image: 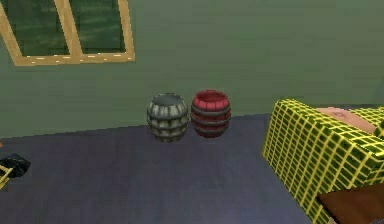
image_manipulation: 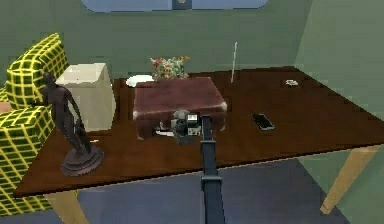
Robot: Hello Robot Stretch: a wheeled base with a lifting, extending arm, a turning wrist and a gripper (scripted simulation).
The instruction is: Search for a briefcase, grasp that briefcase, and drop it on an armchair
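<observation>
Shared between views: yellow armchair

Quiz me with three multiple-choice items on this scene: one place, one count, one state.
1. Where does the briefcase lie? A) on a shelf B) on the floor C) on the table
2. How many barrels stand by the wall? A) two B) one C) four
3. How is the statue posed? A) toppled B) upright C) hanging
Answers: 1 C, it rests flat on the wooden tabletop; 2 A, one grey and one red; 3 B, it stands on its base.
</observation>
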